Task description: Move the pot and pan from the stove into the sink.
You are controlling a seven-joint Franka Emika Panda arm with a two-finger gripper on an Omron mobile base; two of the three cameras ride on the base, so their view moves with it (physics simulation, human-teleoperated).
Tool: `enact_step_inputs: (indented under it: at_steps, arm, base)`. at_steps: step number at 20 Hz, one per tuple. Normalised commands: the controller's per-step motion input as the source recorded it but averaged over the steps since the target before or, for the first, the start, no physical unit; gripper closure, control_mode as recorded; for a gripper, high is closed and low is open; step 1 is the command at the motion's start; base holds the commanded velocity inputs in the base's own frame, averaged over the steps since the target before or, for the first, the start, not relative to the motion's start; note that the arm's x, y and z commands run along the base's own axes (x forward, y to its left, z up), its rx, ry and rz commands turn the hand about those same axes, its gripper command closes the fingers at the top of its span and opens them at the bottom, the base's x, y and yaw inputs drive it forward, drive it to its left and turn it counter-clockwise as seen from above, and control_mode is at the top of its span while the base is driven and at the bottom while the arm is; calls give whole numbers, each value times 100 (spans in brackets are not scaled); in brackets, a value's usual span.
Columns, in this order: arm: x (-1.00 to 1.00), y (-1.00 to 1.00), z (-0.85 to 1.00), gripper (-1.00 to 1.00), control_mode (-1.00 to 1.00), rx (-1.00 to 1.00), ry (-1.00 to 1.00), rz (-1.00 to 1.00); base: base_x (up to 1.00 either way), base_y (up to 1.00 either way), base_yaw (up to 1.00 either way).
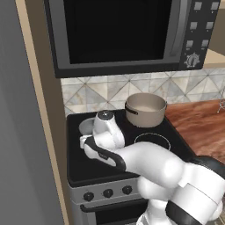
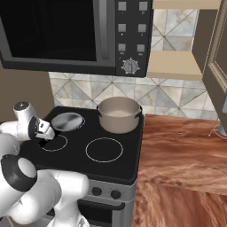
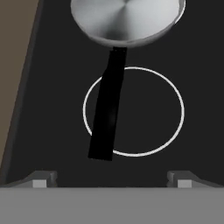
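Observation:
The beige pot [image 1: 145, 110] [image 2: 119, 114] stands on the back right burner of the black stove [image 2: 126, 166], and I see no lid on it. On the back left burner sits the silver pan [image 2: 67, 121] [image 3: 127, 19], half hidden by my arm in the left base view [image 1: 86, 126]. Its black handle [image 3: 108, 109] points toward me across the front left burner ring. My gripper [image 3: 111, 180] [image 2: 45, 134] hovers open above that handle, its fingertips [image 3: 41, 179] spread wide on either side with nothing between them. The sink is out of view.
A dark microwave [image 1: 118, 35] hangs low over the stove. A tan cabinet wall [image 1: 41, 110] closes the stove's left side. A wooden counter [image 2: 181, 150] runs off to the right, with a thin wire object [image 2: 218, 127] at its far edge.

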Motion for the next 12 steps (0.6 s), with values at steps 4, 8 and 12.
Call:
enact_step_inputs:
  at_steps: [4, 8, 12]
  arm:
    - [37, 8, -34, -100, -100, -1, 0, 0]
    - [35, 10, -33, -100, -100, 0, 0, 0]
    - [29, 13, -31, -100, -100, -2, 0, 0]
  base:
    - [0, 0, 0]
    - [0, 0, 0]
    - [0, 0, 0]
